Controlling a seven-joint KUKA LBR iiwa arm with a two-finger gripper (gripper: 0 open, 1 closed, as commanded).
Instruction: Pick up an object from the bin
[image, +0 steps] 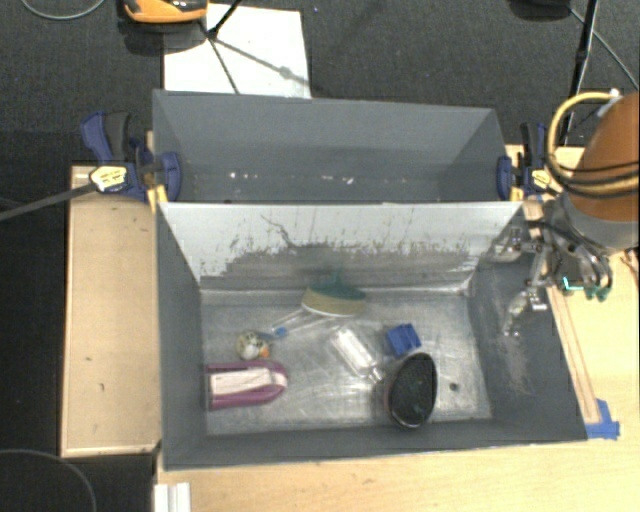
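A: Where in the grey bin (330, 235) is the gripper (522, 305)?

B: At 3 o'clock, above the right sloped wall. Spread or pressed together, I cannot tell.

A: And the things?

B: Nearest is the black oval thing (412, 388) at 5 o'clock. The purple tube (245, 385) is at 8, the dish brush (333, 298) at 12, the clear bottle (352, 352) in the middle, the blue block (402, 339) at its 2 o'clock, and the small ball (252, 346) at 9.

Grey bin (330, 245), tool (526, 298) at right wall

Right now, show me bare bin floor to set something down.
Bare: the far-left corner, bordered by dish brush, small ball and left wall; and the strip between black oval thing and right wall. Crowded: around the clear bottle and blue block.
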